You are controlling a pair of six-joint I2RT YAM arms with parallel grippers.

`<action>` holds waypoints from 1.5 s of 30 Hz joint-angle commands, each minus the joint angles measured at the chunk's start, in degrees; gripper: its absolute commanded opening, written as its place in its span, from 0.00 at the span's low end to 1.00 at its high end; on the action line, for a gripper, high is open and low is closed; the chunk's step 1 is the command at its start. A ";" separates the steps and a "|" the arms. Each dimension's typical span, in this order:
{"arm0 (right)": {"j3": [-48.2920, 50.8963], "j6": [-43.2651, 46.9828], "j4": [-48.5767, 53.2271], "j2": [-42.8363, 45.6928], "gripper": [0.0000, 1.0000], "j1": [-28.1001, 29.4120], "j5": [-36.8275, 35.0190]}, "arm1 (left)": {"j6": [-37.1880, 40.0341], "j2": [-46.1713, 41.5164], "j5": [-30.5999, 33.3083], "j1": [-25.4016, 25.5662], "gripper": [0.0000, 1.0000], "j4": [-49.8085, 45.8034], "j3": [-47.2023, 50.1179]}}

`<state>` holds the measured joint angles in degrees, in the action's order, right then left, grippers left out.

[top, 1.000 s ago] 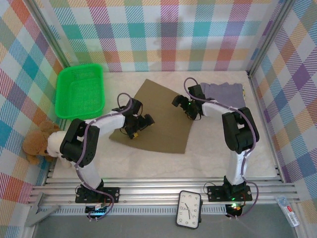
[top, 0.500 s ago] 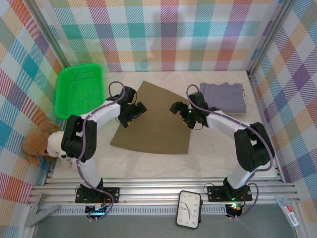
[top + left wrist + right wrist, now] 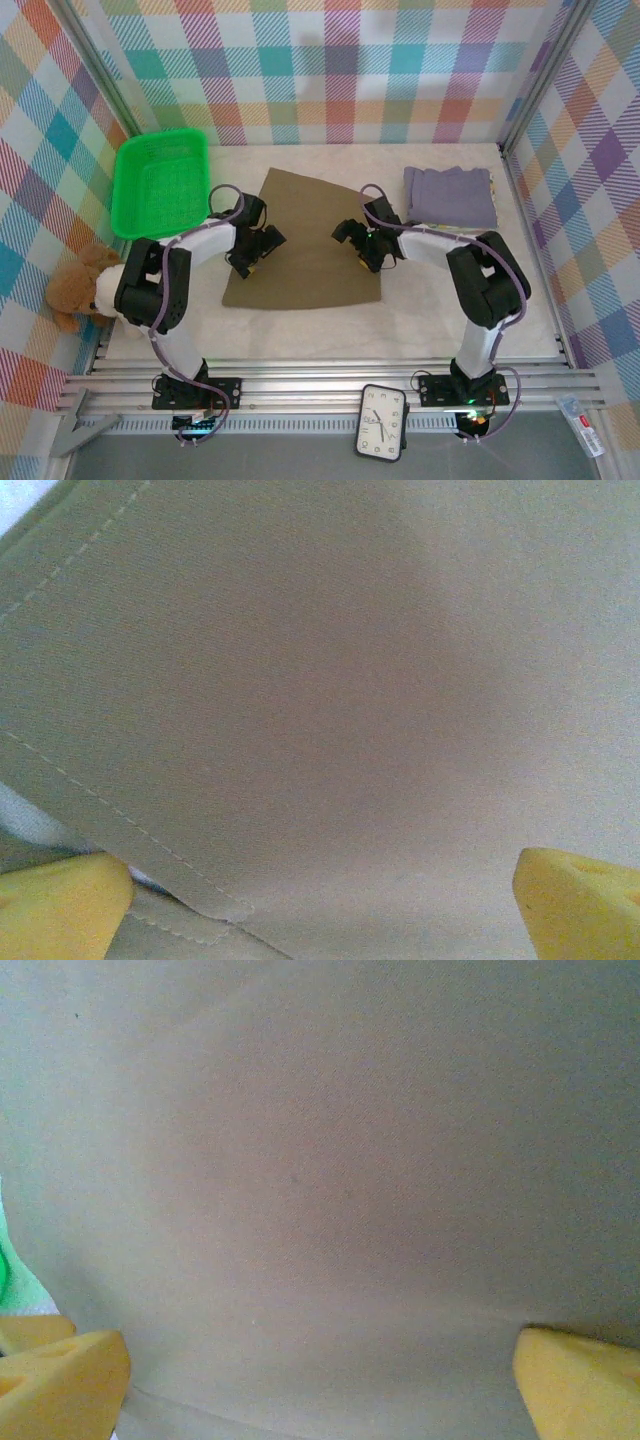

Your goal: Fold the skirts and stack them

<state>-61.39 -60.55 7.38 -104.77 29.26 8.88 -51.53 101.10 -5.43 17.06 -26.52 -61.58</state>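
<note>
Brown plush teddy bear (image 3: pixel 72 292), far left, partly hidden by the white plush toy. Left pincer (image 3: pixel 254 255) spread wide over the flat olive-khaki cloth skirt (image 3: pixel 310 270) mid-surface; contact cannot be told. Right pincer (image 3: pixel 354 246) likewise spread, nothing pinched. Folded grey-lavender cloth skirt (image 3: pixel 450 197) lies rear right.

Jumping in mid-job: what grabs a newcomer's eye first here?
The olive-khaki skirt spread flat mid-table, with the left fingers and right fingers open low over its two sides. Next, the bright green basket at back left and the folded grey-lavender skirt at back right.
</note>
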 commanded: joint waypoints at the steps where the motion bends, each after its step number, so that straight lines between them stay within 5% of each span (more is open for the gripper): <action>1: -2.41 4.52 5.10 -5.35 0.99 -1.30 -3.04 | -0.61 0.13 2.50 -1.59 1.00 -2.97 3.01; 8: -2.24 2.73 0.36 -0.87 0.99 -1.37 -0.55 | 3.37 -5.39 3.88 -1.59 1.00 -4.88 -1.14; 16: 11.35 1.93 -0.87 16.28 0.99 -1.53 -15.63 | 3.19 -13.57 6.46 -2.07 1.00 -9.27 0.99; 22: 17.61 2.89 2.69 24.68 0.99 -3.71 -18.07 | 2.42 -19.87 6.37 -4.11 1.00 -10.06 7.40; 31: 19.46 2.63 3.02 30.15 0.99 -6.44 -20.40 | 2.13 -28.33 3.94 -8.85 0.64 -14.79 17.06; 40: 19.20 2.61 1.95 29.58 0.99 -6.96 -19.72 | -0.63 -33.32 -2.28 -9.32 0.47 -15.84 24.67; 45: 19.07 2.90 1.03 29.36 0.99 -7.02 -18.66 | -4.27 -33.18 -6.26 -9.28 0.46 -10.40 28.47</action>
<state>-41.60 -58.00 9.13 -75.64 22.52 -10.02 -53.08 68.40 -8.10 8.45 -39.81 -34.81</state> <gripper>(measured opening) 0.990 0.459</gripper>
